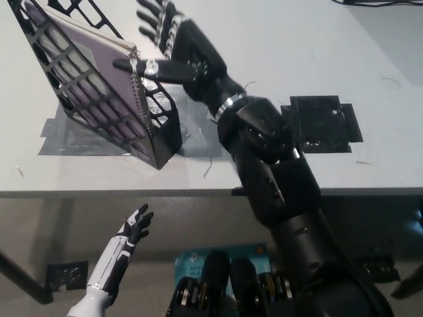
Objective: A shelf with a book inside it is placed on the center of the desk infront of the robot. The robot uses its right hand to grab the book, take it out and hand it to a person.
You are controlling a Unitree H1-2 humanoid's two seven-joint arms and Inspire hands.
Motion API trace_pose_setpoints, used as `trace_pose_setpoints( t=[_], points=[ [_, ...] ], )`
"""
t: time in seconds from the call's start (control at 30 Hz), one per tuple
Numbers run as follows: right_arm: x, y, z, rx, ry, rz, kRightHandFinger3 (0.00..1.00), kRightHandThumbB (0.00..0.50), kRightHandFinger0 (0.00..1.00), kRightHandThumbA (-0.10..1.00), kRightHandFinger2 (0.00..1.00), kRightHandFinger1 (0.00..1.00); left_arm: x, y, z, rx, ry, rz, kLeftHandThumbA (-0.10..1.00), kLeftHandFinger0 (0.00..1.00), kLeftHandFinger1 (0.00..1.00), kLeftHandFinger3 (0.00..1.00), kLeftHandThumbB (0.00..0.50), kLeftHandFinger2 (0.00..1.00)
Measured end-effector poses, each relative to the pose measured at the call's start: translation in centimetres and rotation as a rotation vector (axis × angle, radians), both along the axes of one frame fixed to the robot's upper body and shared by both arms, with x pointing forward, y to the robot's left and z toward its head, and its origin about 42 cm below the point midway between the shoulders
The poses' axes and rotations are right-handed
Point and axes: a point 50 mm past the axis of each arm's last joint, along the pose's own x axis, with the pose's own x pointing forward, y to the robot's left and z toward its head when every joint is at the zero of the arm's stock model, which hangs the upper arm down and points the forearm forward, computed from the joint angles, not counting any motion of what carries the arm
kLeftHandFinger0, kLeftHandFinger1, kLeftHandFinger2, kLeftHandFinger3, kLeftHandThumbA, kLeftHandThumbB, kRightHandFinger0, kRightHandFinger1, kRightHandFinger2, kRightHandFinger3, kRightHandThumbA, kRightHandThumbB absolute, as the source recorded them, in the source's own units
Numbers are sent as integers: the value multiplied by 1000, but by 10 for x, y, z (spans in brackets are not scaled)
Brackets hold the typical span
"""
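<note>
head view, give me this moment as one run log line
right hand: open, at book's spiral edge | book: inside shelf on desk | left hand: open, resting below desk edge

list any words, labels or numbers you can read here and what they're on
Blue box on the floor under the desk: white print, too blurred and partly hidden to read.
Purple book in the black shelf: no text visible.
Nothing else carries writing.

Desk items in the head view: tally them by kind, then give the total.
Shelf: 1
Book: 1
Black flat mount: 1
Grey tape patch: 1
Total: 4
</note>
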Motion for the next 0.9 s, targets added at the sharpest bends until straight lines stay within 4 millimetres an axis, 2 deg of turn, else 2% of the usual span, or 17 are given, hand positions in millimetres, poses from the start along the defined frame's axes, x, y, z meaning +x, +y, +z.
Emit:
trace_pose_setpoints(
  t=[0.1,0.2,0.27,0.43,0.47,0.53,0.67,0.77,0.9],
  points=[
    [2,5,-14,-8,37,5,1000,330,1000,1000,1000,1000,0,0,0,1,-1,0,1000,1000,1000,1000,255,1000],
    [0,12,-21,-8,56,17,1000,360,1000,1000,1000,1000,1,0,1,2,-2,-1,997,1000,1000,1000,249,1000],
    [-1,15,-23,-3,60,25,1000,401,1000,1000,1000,1000,1,0,1,2,-2,-1,982,1000,1000,1000,236,1000],
    [-3,21,-25,19,68,37,1000,402,1000,1000,1000,1000,4,-1,3,2,-8,-2,966,1000,1000,1000,212,1000],
    [-4,24,-25,24,68,41,1000,397,1000,1000,1000,1000,5,-1,4,2,-9,-3,969,1000,1000,1000,213,1000],
    [-5,26,-24,27,67,44,1000,427,1000,1000,1000,1000,6,-2,5,2,-12,-5,978,1000,1000,1000,212,1000],
    [-8,27,-16,40,42,48,1000,432,1000,1000,1000,1000,7,-2,6,3,-15,-8,979,1000,1000,1000,215,1000],
    [-11,30,-8,55,20,55,1000,408,1000,1000,1000,1000,8,-3,6,4,-7,-7,963,1000,1000,1000,203,1000],
    [-14,31,-1,68,-5,59,1000,413,1000,1000,1000,1000,8,-3,6,4,-3,-8,983,1000,1000,1000,190,1000]
  ],
)
